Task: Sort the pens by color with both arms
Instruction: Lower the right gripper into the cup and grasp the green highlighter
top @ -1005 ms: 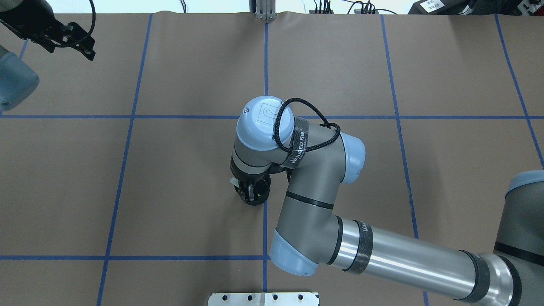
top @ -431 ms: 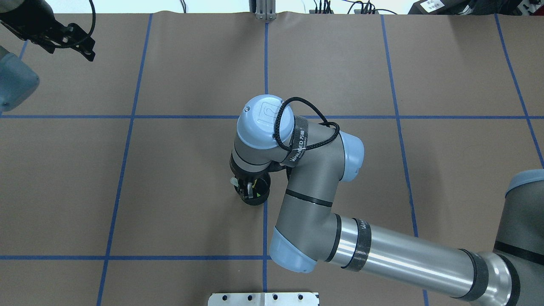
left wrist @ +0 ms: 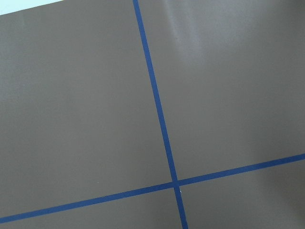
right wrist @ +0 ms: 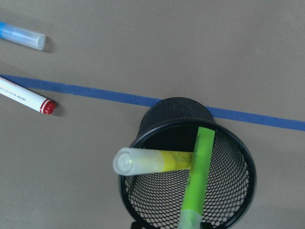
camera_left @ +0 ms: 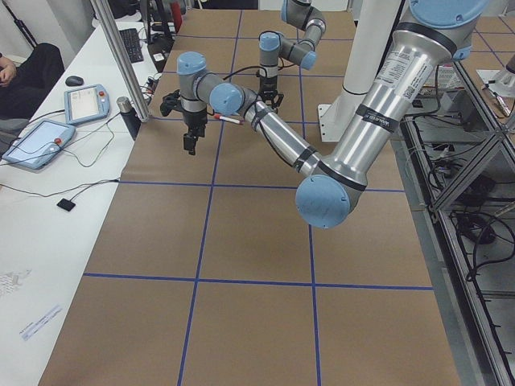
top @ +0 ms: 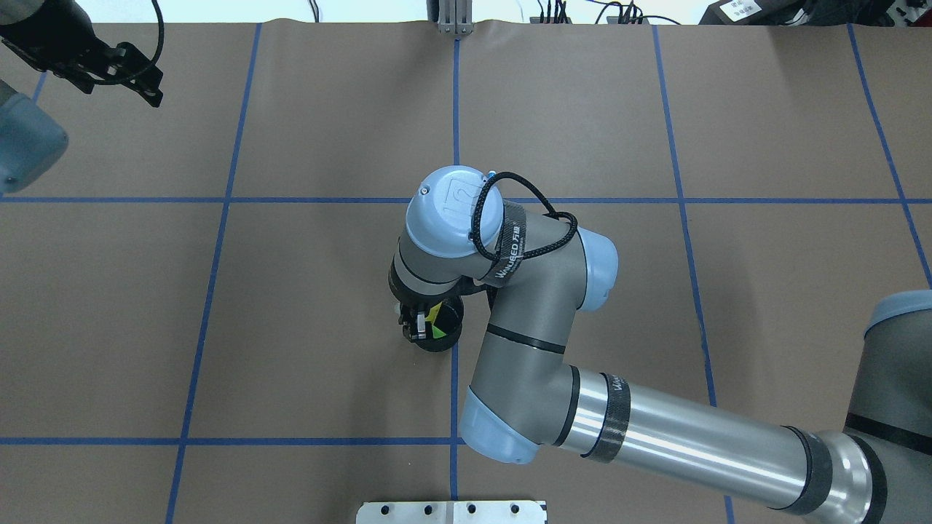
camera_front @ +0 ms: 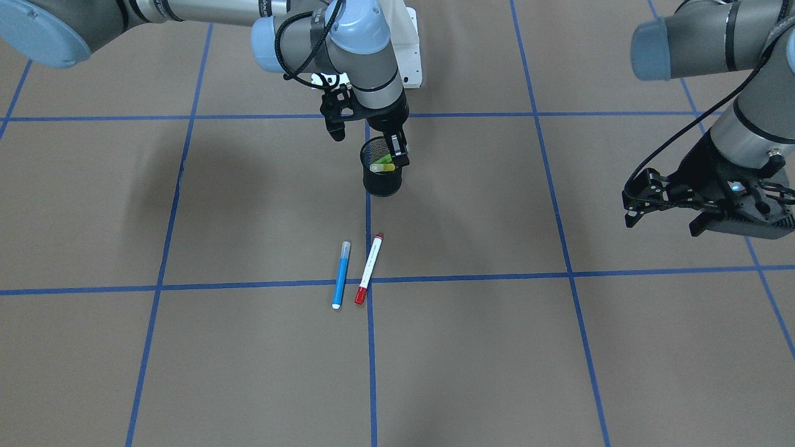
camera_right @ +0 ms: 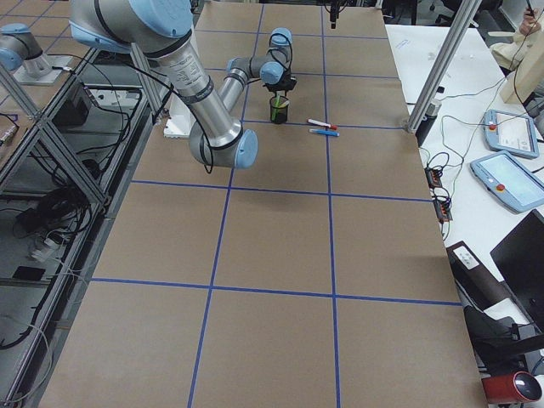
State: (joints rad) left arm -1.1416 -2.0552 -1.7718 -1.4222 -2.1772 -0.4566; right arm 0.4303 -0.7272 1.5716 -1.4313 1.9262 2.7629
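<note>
My right gripper (camera_front: 367, 141) hangs open just over the black mesh cup (camera_front: 382, 180), with one finger at the cup's rim and the other outside it. The yellow pen (right wrist: 157, 161) and the light green pen (right wrist: 198, 176) lean inside the cup (right wrist: 240, 148); no finger grips them. The blue pen (camera_front: 340, 275) and the white pen with red cap (camera_front: 369, 269) lie side by side on the table in front of the cup, and their ends show in the right wrist view. My left gripper (camera_front: 661, 220) is open and empty, far off to the side.
The table is brown paper with a grid of blue tape lines (left wrist: 157, 109). The right arm's elbow and forearm (top: 539, 342) cover the table's middle in the overhead view. A white base plate (top: 451, 511) sits at the near edge.
The right wrist has shifted slightly over the cup, and the yellow and green pens now show in the cup's mouth. The left arm has barely moved.
</note>
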